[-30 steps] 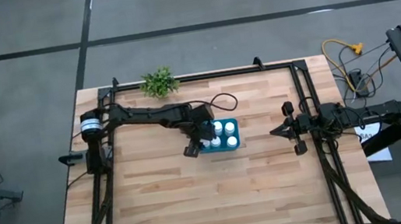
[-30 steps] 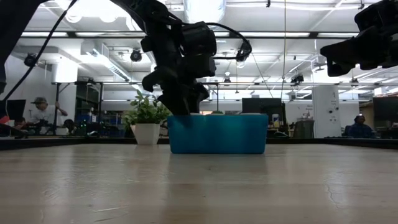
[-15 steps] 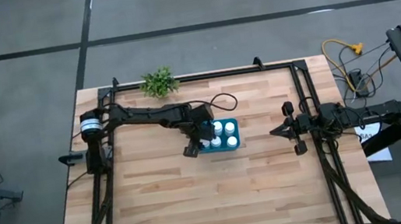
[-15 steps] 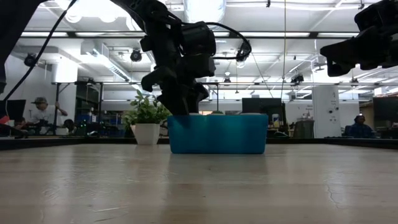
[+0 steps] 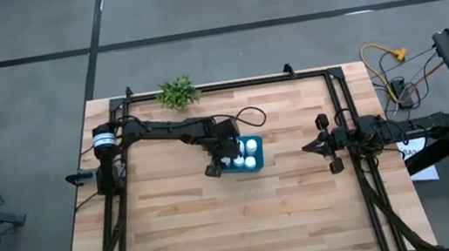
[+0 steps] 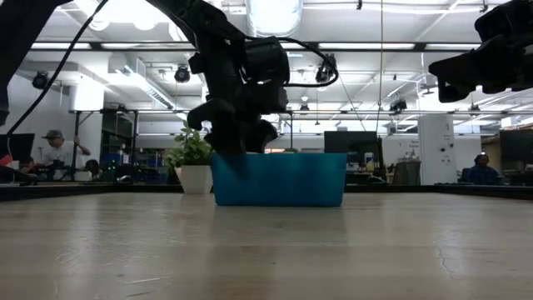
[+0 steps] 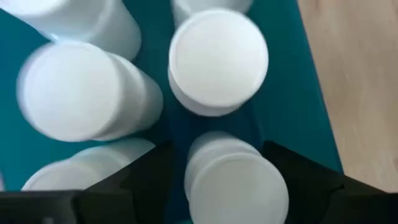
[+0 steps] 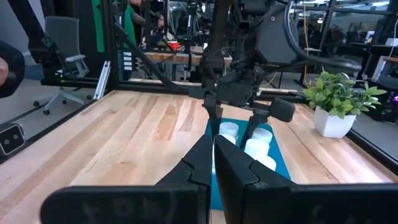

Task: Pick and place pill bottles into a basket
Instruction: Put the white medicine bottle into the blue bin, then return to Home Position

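The teal basket [image 5: 257, 163] stands mid-table and holds several white pill bottles [image 5: 250, 147], all upright. My left gripper [image 5: 227, 157] reaches down into the basket's left end and is open. In the left wrist view its fingers stand on either side of one bottle [image 7: 235, 182]. My right gripper [image 5: 308, 146] waits shut at the table's right side. It is held level and points toward the basket [image 8: 278, 160]. My left gripper [image 7: 217, 148] comes into the basket from above, slanting from the table's left. A gap shows between one finger [image 7: 152, 174] and the bottle's cap. I cannot tell whether the other finger [image 7: 298, 180] touches the bottle or the basket wall [image 7: 292, 93].
A small potted plant [image 5: 177, 91] stands at the table's far edge, left of the middle. Black frame rails [image 5: 344, 109] run along the table's sides. A dark cable [image 5: 249, 115] loops over the left arm. Bare wood lies near and to the left of the basket [image 6: 283, 179].
My left gripper has opened inside the basket without shifting. The basket and its bottles have slid a little toward the table's left edge.
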Tool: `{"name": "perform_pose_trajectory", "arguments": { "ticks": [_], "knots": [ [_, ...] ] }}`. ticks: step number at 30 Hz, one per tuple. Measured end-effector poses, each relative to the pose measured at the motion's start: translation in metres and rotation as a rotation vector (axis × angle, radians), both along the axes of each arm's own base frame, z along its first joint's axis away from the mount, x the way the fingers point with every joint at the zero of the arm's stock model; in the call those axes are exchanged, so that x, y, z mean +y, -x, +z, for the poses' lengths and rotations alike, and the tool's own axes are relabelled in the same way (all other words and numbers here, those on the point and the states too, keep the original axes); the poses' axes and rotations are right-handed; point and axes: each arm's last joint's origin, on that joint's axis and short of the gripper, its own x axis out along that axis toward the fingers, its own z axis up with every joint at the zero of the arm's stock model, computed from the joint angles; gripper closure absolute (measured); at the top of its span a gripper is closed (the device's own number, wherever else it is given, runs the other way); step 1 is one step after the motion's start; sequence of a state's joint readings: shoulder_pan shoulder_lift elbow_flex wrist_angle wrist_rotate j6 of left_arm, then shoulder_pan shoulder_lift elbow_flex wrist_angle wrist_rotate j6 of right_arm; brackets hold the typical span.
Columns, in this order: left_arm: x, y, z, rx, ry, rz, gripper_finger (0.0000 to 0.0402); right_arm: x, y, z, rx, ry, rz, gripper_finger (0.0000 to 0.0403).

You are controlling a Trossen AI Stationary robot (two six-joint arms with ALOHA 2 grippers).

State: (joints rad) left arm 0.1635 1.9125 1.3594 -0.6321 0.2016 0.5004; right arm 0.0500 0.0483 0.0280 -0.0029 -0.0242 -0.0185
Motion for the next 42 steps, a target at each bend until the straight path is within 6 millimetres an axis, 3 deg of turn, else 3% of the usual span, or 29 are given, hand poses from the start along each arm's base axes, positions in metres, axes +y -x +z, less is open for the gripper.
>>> {"name": "perform_pose_trajectory", "arguments": {
  "ticks": [9, 18, 28, 36, 42],
  "knots": [
    [-0.001, 0.0, 0.001, 0.002, 0.003, -0.003, 0.0205, 0.0, 0.0, 0.0, 0.0, 0.0, 0.0, 0.0394],
    [0.0, -0.005, 0.02, -0.027, -0.002, -0.005, 0.0206, 0.0, 0.0, 0.0, 0.0, 0.0, 0.0, 0.0394],
    [-0.003, -0.002, 0.028, -0.002, 0.011, 0.012, 0.0206, 0.0, 0.0, 0.0, 0.0, 0.0, 0.0, 0.0394],
    [-0.004, 0.003, 0.056, -0.026, 0.001, 0.013, 0.0206, 0.0, 0.0, 0.0, 0.001, 0.0, 0.0, 0.0394],
    [-0.004, 0.018, 0.09, -0.075, -0.079, 0.045, 0.0206, 0.0, 0.0, 0.0, 0.001, 0.0, 0.0, 0.0394]
  ]
}}
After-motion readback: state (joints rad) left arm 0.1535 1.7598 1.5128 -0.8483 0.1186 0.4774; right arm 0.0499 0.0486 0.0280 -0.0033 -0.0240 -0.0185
